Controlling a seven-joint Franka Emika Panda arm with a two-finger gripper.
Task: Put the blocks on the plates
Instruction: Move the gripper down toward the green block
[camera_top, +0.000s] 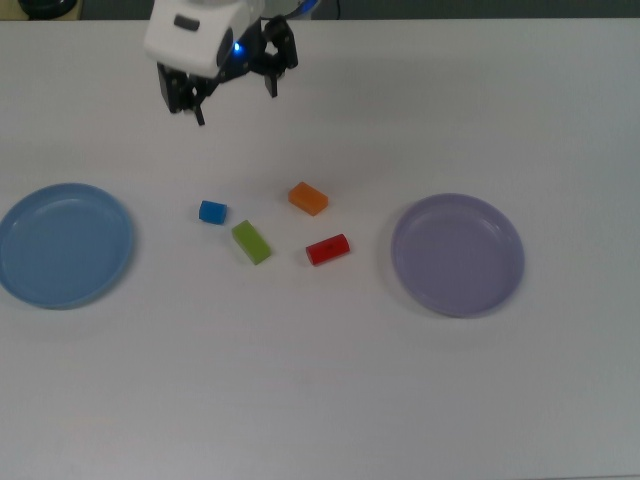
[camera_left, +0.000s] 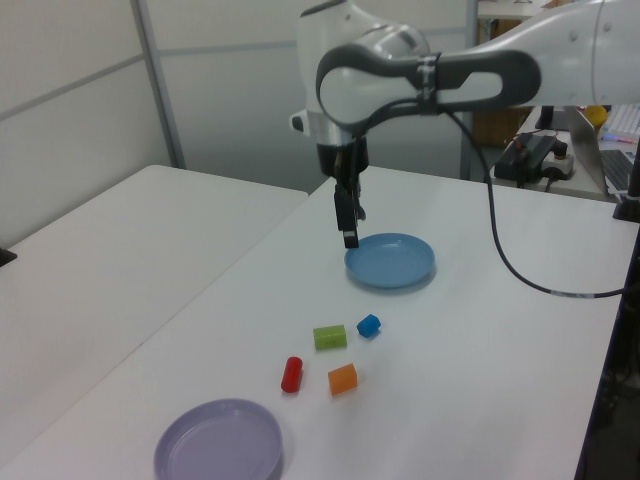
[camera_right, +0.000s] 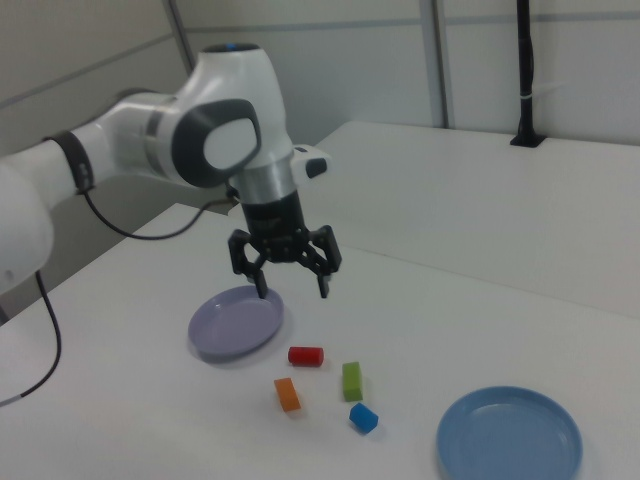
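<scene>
Toward the top view's upper left we hold the tool (camera_top: 232, 92) spread wide and empty (no block gripped), ready to descend on the blocks (camera_top: 272, 224) clustered between the plates (camera_top: 457, 254).

Bright, even, diffuse light falls on the white table (camera_top: 320, 400); shadows beside the lavender plate (camera_top: 457, 255) are faint, with slight overall softness.

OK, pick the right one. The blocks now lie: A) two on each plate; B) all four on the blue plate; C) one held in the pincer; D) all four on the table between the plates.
D: the blue cube, green bar, orange bar and red cylinder sit on the table between both bare plates.
</scene>
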